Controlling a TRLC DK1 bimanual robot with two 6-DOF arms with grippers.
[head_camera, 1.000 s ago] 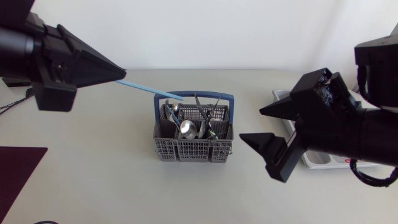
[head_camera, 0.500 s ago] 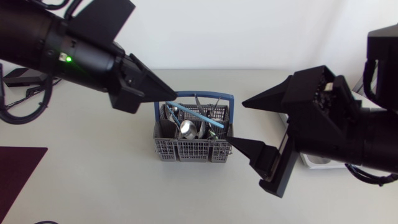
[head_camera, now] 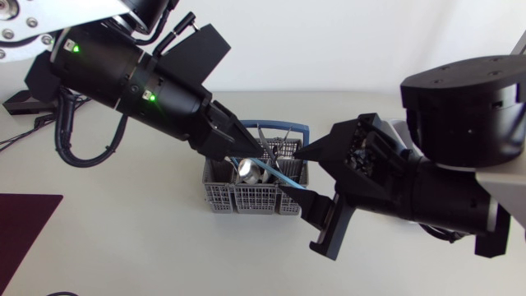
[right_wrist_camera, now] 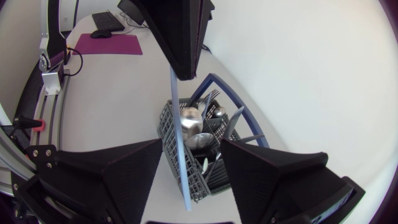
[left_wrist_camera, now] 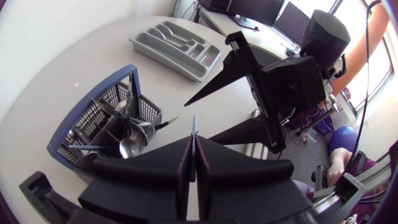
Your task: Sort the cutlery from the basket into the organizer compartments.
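Light-blue plastic marks the piece in play: a long, flat blue utensil (head_camera: 275, 174), its exact kind not readable, pinched at one end by the left claw (head_camera: 237, 148). In the left wrist view that claw's fingers are pressed together on the blue utensil (left_wrist_camera: 194, 134), which shows edge-on between them.

A second ago, in the head view, the left claw sat at the upper left of the frame, with the utensil's free end only reaching the blue handle of the basket (head_camera: 218, 197). The right claw (head_camera: 292, 171) waited low and to the right of the basket. Since then the left arm has swung to the centre of the frame, over the basket. The right claw has closed in to the basket's right edge.

The right claw stands wide. In its own wrist view the blue utensil (right_wrist_camera: 177, 124) runs from the left claw down between its two fingers, with a gap on each side, so it grips nothing yet. Spoons and forks (right_wrist_camera: 199, 127) are upright in the basket (right_wrist_camera: 166, 121) just beyond.

The organizer (left_wrist_camera: 177, 46) lies on the table past the basket, on the right arm's side. This looks like a hand-over being lined up, so that the right arm can carry the piece to its compartment. The utensil has not yet been passed.
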